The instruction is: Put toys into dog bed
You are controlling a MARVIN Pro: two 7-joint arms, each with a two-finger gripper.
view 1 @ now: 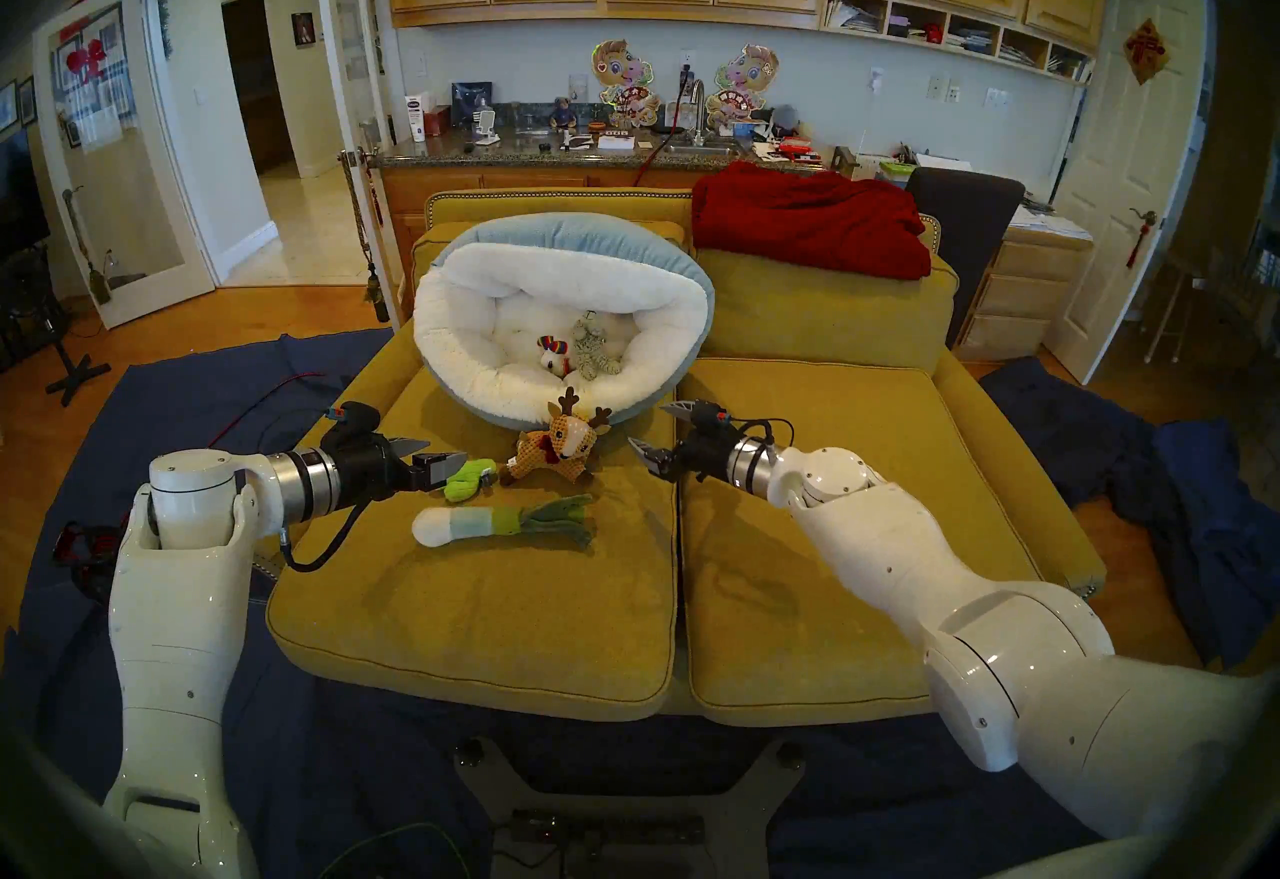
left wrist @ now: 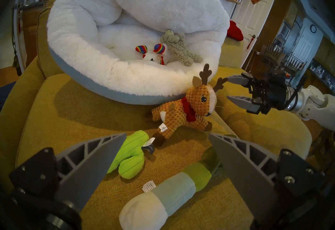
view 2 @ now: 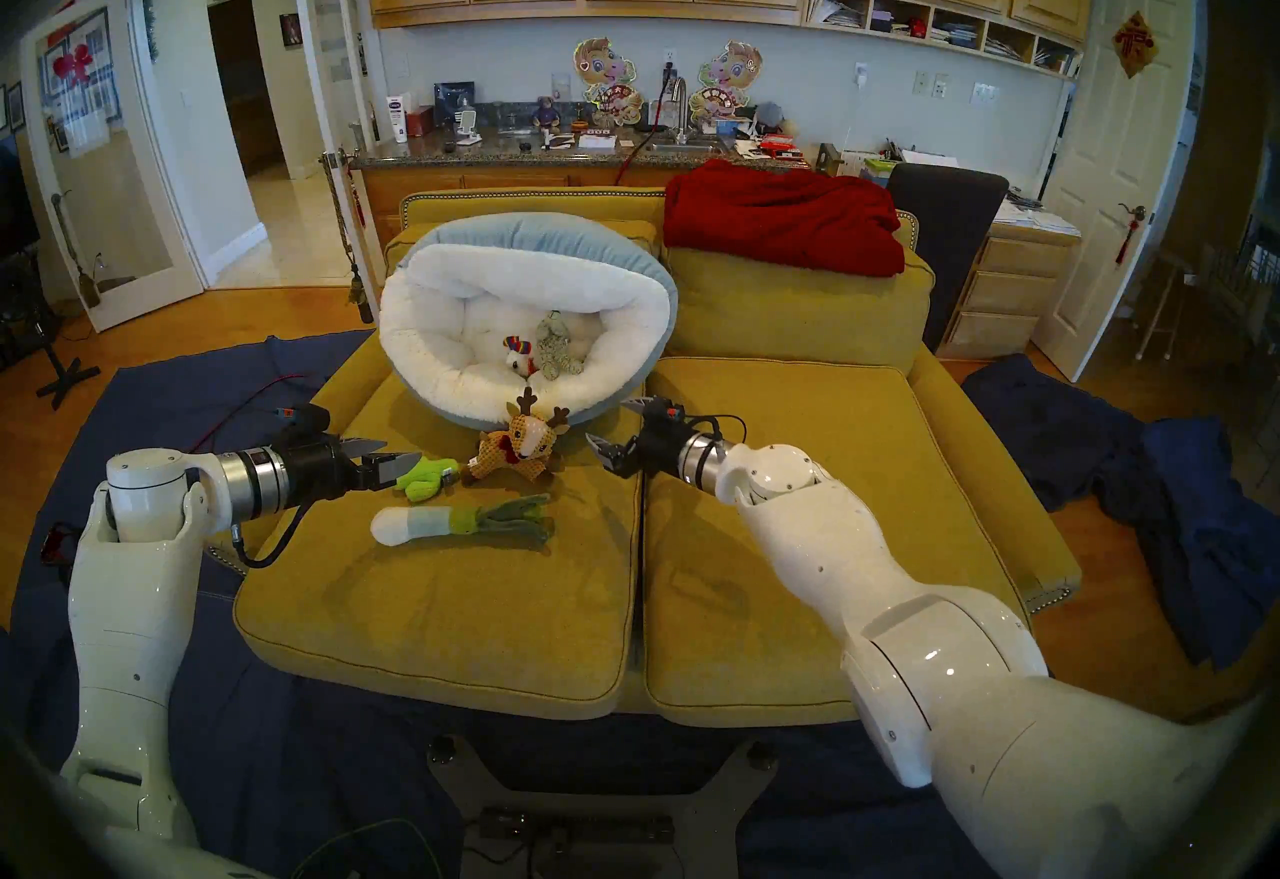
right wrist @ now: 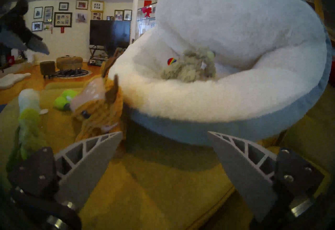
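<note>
Items on our yellow sofa point(view 1: 831, 510): dog bed point(view 1: 485, 275), propped against the back cushion, holding the white rainbow-eared plush point(view 1: 554, 357) and the grey-beige plush point(view 1: 592, 350); reindeer point(view 1: 557, 441), lying just before the bed's front rim; lime-green cactus point(view 1: 465, 481) beside it; leek point(view 1: 499, 521) nearer us. Three toys remain outside. Our left gripper point(view 1: 433, 454) hangs over the cactus, fingers wide and empty; our right gripper point(view 1: 658, 427) sits just right of the reindeer, fingers likewise wide, holding nothing. Step in hand, as we judge it: taking the reindeer. For a sound grasp we would straddle the body rather than antlers or scarf, close firmly into the soft knit, then lift clear of the raised rim before releasing over the bed's hollow.
</note>
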